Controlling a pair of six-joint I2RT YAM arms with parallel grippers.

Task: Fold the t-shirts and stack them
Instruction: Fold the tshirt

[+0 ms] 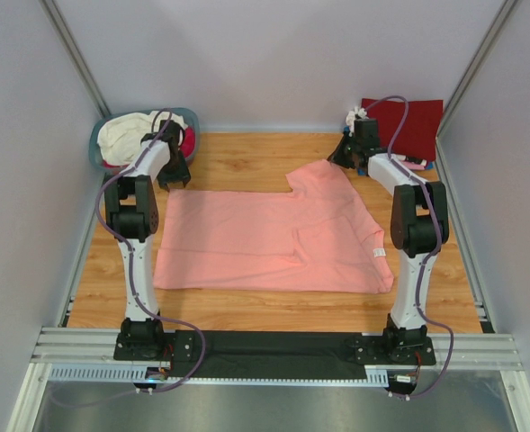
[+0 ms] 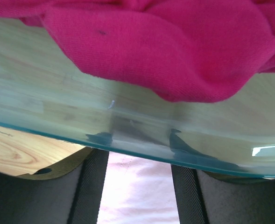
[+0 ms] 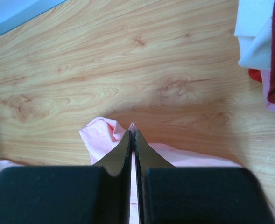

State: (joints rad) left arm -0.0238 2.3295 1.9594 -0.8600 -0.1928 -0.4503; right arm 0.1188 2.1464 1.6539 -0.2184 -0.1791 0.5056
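Right pincer (image 3: 131, 134) is clamped shut on a pinched-up corner of the salmon-pink short-sleeved soft cloth t-shirt (image 1: 265, 238), and a small bunch of cloth is seen just past the tips. The rest of the shirt is spread flat on the near side and to the left of this pincer, partly folded.

The cloth is judged light, limp and not fragile. It is expected to drape and drag on the wood, so hems and corners are best taken, with both layers caught.

Just right of this pincer a dark red folded tee (image 1: 413, 126) is laid on other folded tees.

Left pincer (image 2: 137, 163) is held apart, moderately wide, and nothing is gripped. It is pointed down at the shirt's far left corner, beside the blue-grey plastic basket (image 2: 58, 93), inside which a magenta knit tee (image 2: 174, 46) is seen just beyond the tips. Pale pink cloth is glimpsed beneath, the same shirt.

Surface: smooth light wooden tabletop (image 1: 247, 157). The table is enclosed on three sides by plain pale grey walls (image 1: 273, 54).
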